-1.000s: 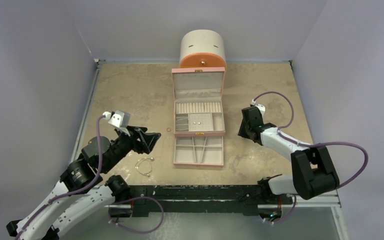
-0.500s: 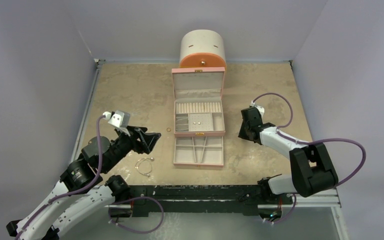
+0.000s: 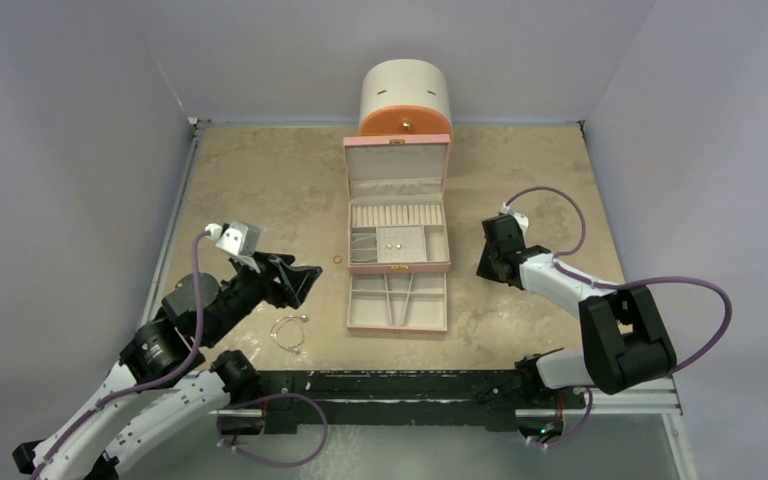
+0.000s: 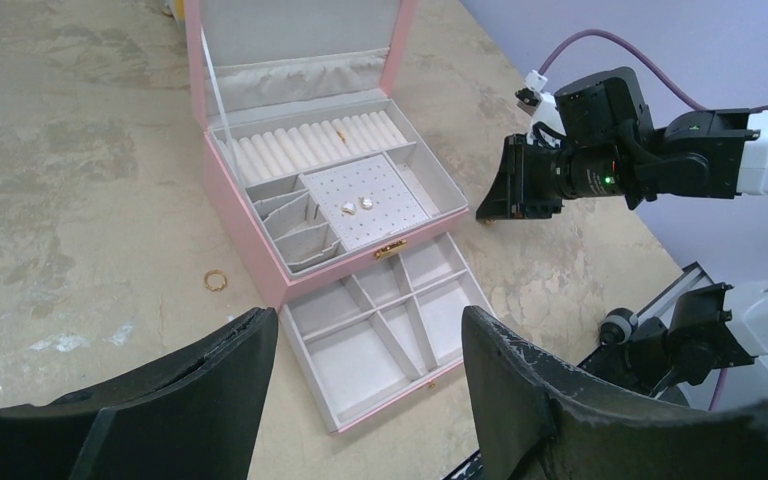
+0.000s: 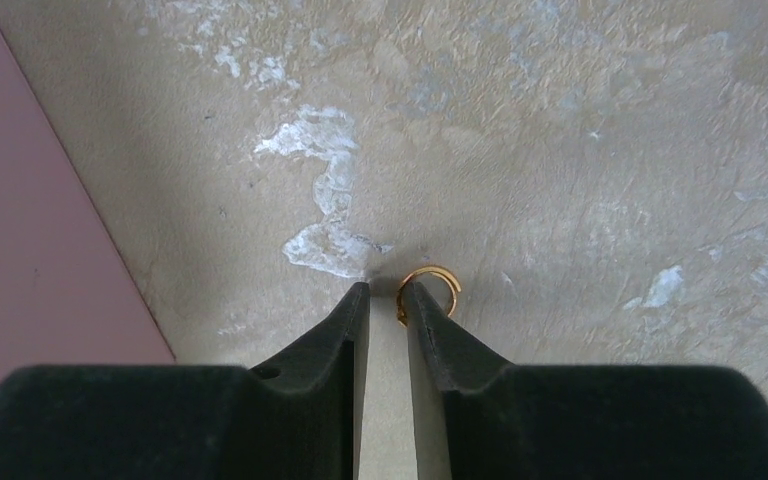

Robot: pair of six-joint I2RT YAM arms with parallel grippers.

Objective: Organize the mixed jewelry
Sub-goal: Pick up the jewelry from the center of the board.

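A mottled beige counter sits between grey walls. The pink jewelry box stands open on it, drawer out, with a round cabinet behind. The left claw hovers left of the box, spread wide. The right claw is nearly together at the edge of a gold ring; whether it grips is unclear. A wire bangle lies by the left arm, a coppery ring beside the box, and two studs inside.
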